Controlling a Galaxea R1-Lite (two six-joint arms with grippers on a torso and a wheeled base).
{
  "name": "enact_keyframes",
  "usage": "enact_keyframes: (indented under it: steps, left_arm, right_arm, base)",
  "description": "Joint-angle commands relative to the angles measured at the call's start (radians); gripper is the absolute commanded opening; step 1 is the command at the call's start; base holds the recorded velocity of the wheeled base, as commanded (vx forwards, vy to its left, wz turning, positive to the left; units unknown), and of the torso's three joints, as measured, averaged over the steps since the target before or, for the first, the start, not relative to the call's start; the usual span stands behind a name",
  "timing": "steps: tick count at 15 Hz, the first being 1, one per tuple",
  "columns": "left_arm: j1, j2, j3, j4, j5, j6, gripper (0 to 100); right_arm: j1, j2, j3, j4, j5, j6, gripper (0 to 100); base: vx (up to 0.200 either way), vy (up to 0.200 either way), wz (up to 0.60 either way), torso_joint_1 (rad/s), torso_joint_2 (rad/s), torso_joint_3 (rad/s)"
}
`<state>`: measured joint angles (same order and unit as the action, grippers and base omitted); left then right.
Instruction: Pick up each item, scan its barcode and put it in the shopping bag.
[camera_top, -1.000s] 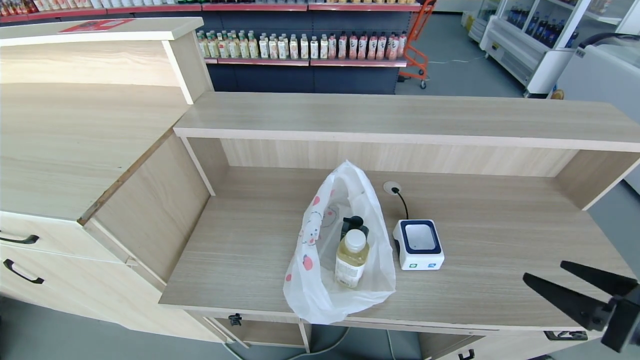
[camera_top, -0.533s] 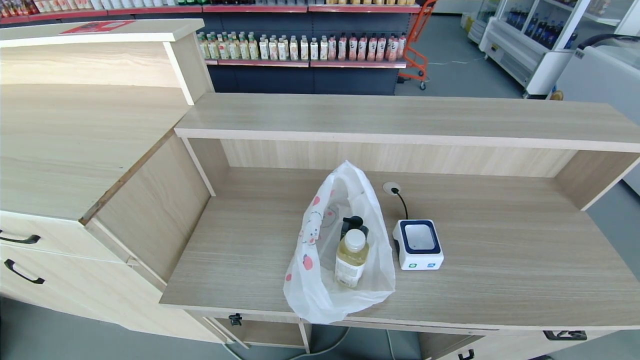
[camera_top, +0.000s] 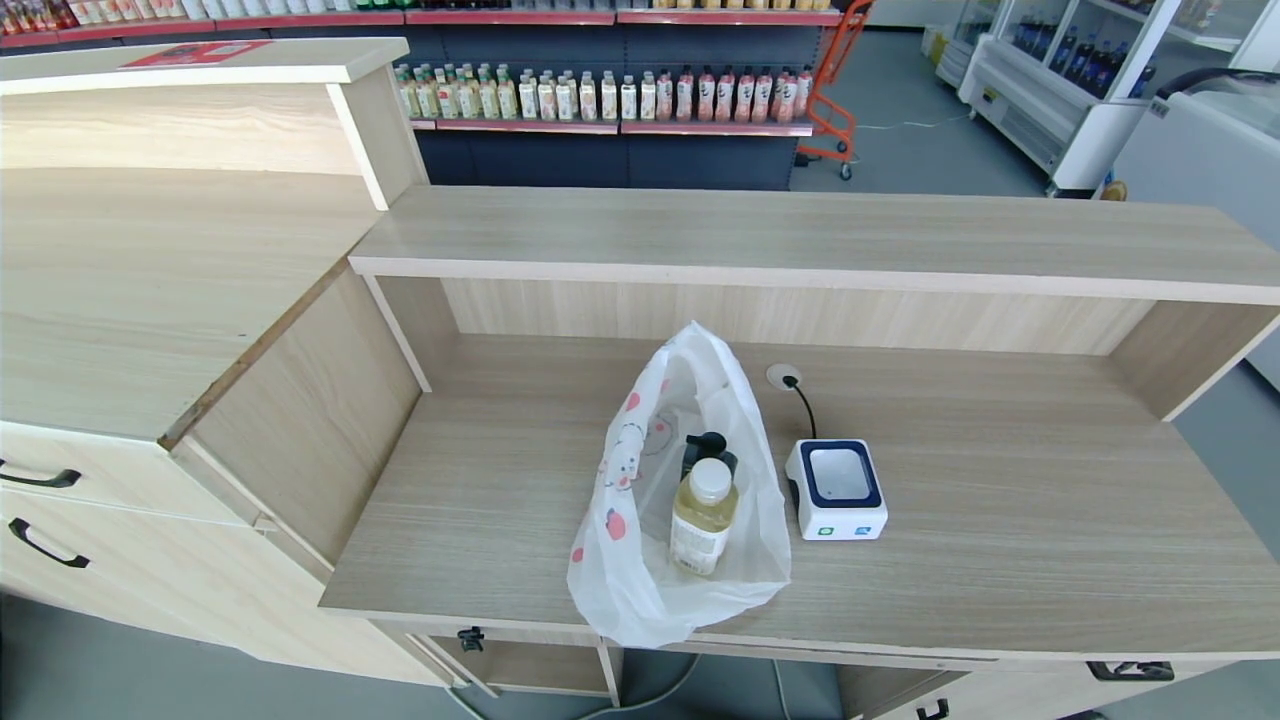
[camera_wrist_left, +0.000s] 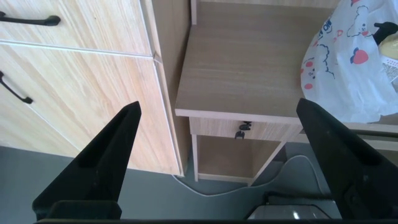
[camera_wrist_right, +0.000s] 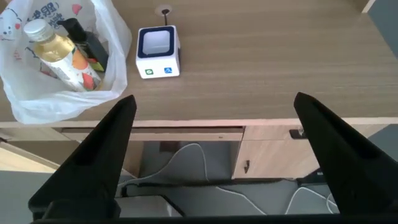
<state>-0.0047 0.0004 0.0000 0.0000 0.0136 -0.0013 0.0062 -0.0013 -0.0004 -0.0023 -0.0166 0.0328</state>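
The white translucent plastic shopping bag (camera_top: 612, 545) with red cartoon prints slumps at the near edge of the pale wood-grain worktop (camera_top: 1050, 520), its mouth gaping upward so items can drop straight in. Inside stand a clear bottle of yellow drink with a white cap (camera_top: 703, 520) and, just behind it, a black pump-top bottle (camera_top: 708, 447), both propped upright by the bag's walls. The white square barcode scanner (camera_top: 836, 489) lies just beside the bag, window up, keeping the path from scan to bag short. The left tool (camera_wrist_left: 219, 107) and right tool (camera_wrist_right: 214, 98) hang out in front of the worktop's edge, each spread wide and empty. With both bottles bagged, the task looks finished.
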Motion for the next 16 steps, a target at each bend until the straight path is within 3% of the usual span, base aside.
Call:
enact_keyframes:
  steps: [1,8,16]
  left_arm:
    - [0.0,0.0,0.0,0.0,0.0,0.0,100]
    - [0.0,0.0,0.0,-0.002,0.0,-0.011,100]
    - [0.0,0.0,0.0,0.0,-0.001,0.004,100]
  right_arm:
    - [0.0,0.001,0.0,0.002,0.0,0.003,0]
    - [0.0,0.001,0.0,0.002,0.0,0.003,0]
    - [0.0,0.001,0.0,0.002,0.0,-0.001,0]
  base:
    - [0.0,0.0,0.0,0.0,0.0,0.0]
    - [0.0,0.0,0.0,0.0,0.0,0.0]
    - [0.0,-0.2,0.0,0.002,0.0,0.002]
